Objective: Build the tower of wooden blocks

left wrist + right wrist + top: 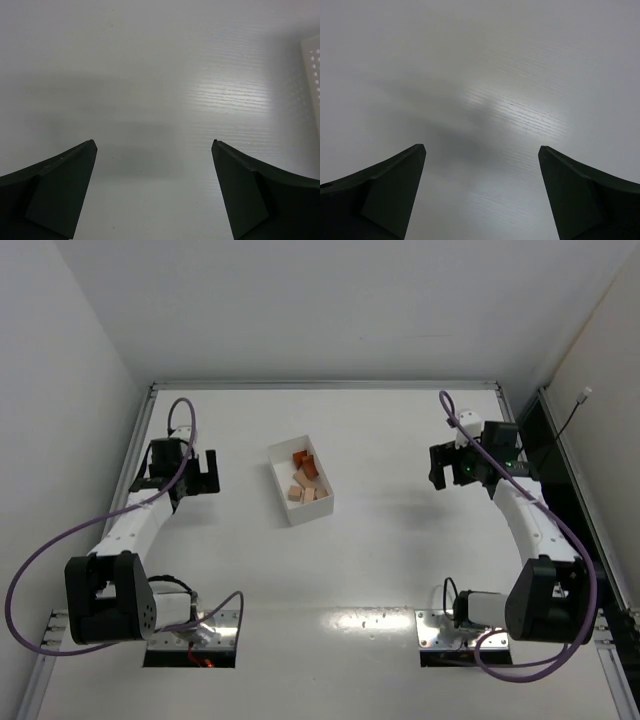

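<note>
The wood blocks point(304, 478) lie loose inside a white rectangular bin point(283, 483) at the table's middle: pale tan pieces toward the near end, reddish-brown pieces toward the far end. No tower stands anywhere in view. My left gripper point(204, 474) is open and empty, left of the bin; in the left wrist view its gripper point(153, 144) hangs over bare table. My right gripper point(440, 466) is open and empty, well to the right of the bin; in the right wrist view its gripper point(482, 148) shows only table below.
A perforated corner of the white bin point(312, 70) shows at the right edge of the left wrist view. White walls close in the table on the left, back and right. The arm bases and cables sit at the near edge.
</note>
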Motion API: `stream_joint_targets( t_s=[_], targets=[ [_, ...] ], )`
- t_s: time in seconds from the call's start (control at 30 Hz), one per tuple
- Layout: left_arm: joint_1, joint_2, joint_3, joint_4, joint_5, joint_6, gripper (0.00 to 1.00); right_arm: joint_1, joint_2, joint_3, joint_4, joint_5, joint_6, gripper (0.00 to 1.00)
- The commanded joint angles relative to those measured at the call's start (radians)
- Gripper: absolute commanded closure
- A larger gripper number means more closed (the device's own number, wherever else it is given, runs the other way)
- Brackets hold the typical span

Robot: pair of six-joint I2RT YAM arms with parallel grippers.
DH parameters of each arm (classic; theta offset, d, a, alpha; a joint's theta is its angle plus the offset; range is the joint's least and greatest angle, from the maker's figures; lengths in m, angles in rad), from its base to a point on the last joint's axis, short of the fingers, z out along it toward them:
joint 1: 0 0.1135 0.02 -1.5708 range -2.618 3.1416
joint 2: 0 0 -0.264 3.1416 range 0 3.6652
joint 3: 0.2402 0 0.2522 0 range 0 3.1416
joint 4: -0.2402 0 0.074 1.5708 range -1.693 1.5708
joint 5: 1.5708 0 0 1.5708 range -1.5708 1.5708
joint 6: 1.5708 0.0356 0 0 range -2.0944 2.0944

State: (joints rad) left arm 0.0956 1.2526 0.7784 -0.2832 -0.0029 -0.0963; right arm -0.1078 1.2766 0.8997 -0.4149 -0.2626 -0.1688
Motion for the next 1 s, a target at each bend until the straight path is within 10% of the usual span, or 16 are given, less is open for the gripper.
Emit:
stream_joint_targets(
  t_s=[0.0, 0.43, 0.97],
  targets=[
    [0.012, -0.027, -0.004, 0.026, -0.046, -0.019, 0.00, 0.028, -0.005, 0.030, -0.002, -0.047, -0.021, 0.07],
    [0.021, -0.018, 0.025, 0.003, -0.169, -0.045, 0.00, 0.480, 0.216, 0.448, -0.064, -0.123, 0.078, 0.38],
    [0.041, -0.018, 0.058, -0.047, -0.290, -0.033, 0.00, 0.620, 0.584, 0.562, 0.037, -0.044, 0.423, 0.51]
  ],
)
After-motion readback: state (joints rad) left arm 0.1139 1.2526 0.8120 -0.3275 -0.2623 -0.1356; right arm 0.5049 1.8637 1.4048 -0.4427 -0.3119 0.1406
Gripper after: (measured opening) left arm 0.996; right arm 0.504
